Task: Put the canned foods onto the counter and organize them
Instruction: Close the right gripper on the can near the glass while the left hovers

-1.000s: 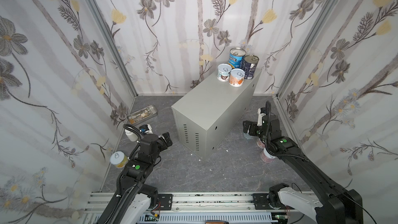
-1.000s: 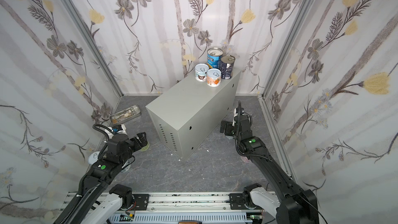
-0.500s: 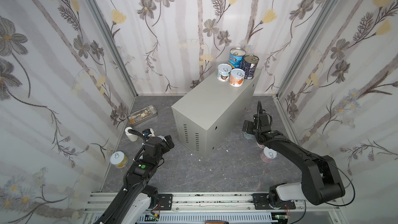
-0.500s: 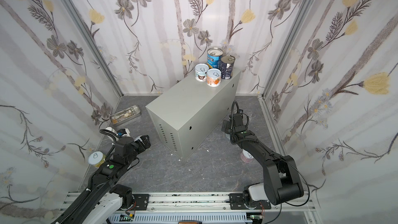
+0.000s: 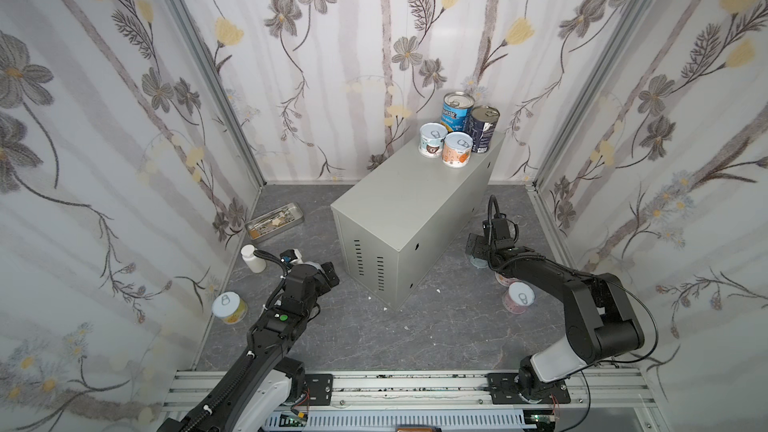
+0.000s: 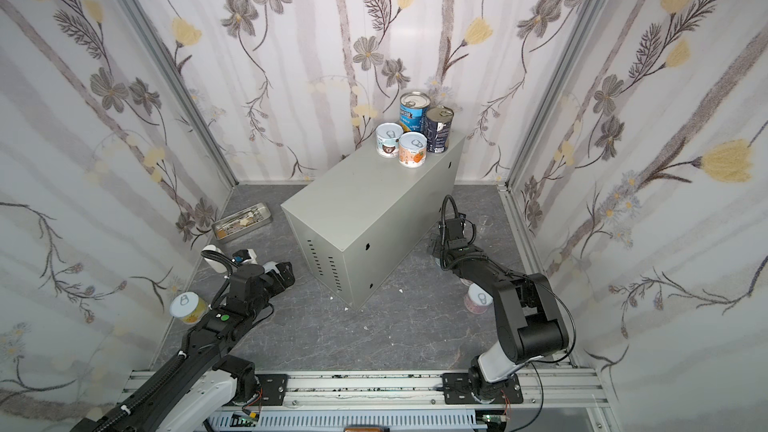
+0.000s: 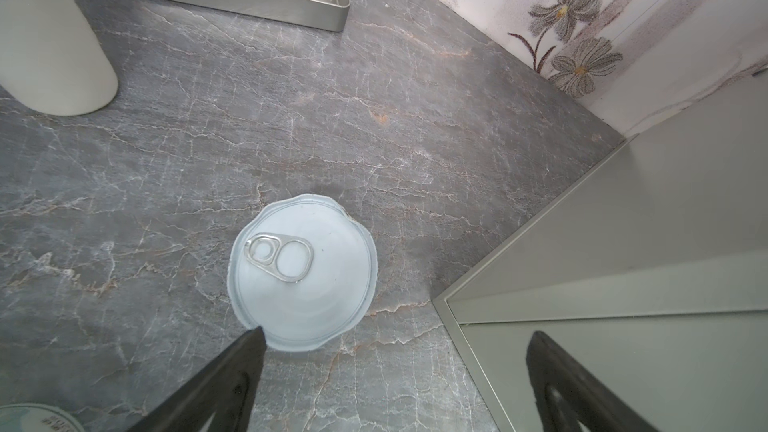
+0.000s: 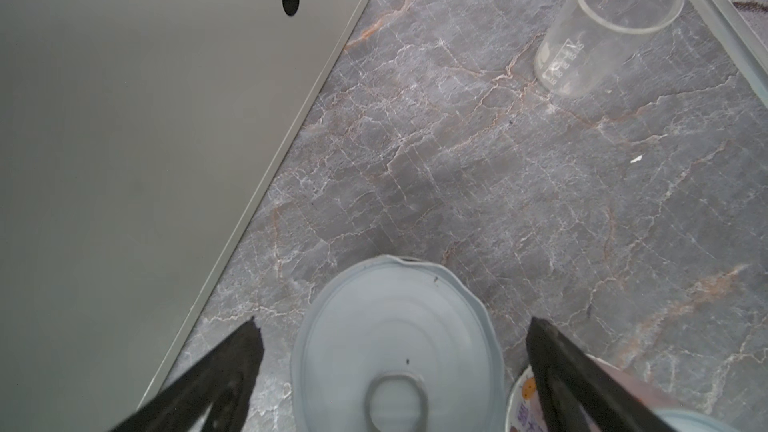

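Four cans are being kept together at the 1 o'clock end of the grey box [image 5: 415, 201] in both top views. The blue tin [image 5: 456, 112] and the navy tin [image 5: 483, 128] are standing behind, with a bluish short can [image 5: 432, 140] and an orange short can [image 5: 456, 150] in front. They are probably being packed close so that the rest of the top is being left free. The other cans are standing on the desk [image 5: 365, 338].

The left pincer [image 7: 397, 331] is being held wide and empty at the box's 8 o'clock, above a pull-tab can [image 7: 301, 284]. This can is lying off towards one finger [image 7: 232, 376], not between the two, so a sideways correction is likely being needed.

The right pincer [image 8: 392, 321] is also being held wide with nothing in it, at the box's 4 o'clock. A pale-lidded can [image 8: 395, 355] is being framed between its fingers [image 8: 208, 376], apart from each, so a pick seems to be being prepared.

A yellow can [image 5: 228, 307] and a pink can [image 5: 518, 297] are waiting on the desk. The bottle [image 5: 253, 257], tray [image 5: 274, 220] and glass [image 8: 611, 22] are being left alone, not being cans.
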You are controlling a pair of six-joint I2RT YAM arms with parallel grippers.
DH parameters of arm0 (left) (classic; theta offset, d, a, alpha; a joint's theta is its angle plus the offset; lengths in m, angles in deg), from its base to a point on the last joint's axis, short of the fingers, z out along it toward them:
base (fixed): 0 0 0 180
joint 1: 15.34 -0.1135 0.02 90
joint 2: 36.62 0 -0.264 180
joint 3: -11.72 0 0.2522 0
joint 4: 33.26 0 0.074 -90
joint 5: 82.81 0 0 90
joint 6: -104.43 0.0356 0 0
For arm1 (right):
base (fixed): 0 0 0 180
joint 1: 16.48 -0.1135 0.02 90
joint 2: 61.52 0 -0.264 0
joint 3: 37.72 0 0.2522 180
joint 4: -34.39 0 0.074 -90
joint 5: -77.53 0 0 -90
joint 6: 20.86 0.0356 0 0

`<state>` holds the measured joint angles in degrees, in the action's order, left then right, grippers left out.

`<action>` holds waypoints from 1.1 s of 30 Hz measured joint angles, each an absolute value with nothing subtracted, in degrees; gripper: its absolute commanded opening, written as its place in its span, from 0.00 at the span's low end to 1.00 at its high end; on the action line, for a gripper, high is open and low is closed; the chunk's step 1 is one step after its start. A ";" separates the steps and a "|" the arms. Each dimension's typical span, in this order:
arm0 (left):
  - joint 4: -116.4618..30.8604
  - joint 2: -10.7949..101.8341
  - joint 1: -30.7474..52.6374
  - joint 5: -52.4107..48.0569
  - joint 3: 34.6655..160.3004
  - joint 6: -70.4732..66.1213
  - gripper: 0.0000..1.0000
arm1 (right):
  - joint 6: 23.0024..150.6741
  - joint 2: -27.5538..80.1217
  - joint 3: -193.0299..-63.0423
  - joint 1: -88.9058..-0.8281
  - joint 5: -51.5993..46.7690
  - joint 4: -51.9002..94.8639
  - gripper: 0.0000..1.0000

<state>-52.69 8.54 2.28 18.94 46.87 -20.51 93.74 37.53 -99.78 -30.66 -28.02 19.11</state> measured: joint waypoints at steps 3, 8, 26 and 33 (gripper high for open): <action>-51.69 9.13 2.30 18.70 46.59 -20.51 1.00 | 94.15 38.71 -100.32 -30.64 -27.54 19.09 1.00; -50.59 9.66 2.28 18.53 46.26 -20.49 1.00 | 95.33 41.37 -100.98 -30.70 -25.31 19.07 0.99; -49.06 9.16 2.28 17.59 45.43 -20.42 1.00 | 95.64 43.91 -104.08 -32.21 -23.73 15.05 0.89; -48.95 8.52 2.28 17.32 45.41 -20.25 1.00 | 95.60 43.91 -104.08 -33.11 -24.63 14.19 0.77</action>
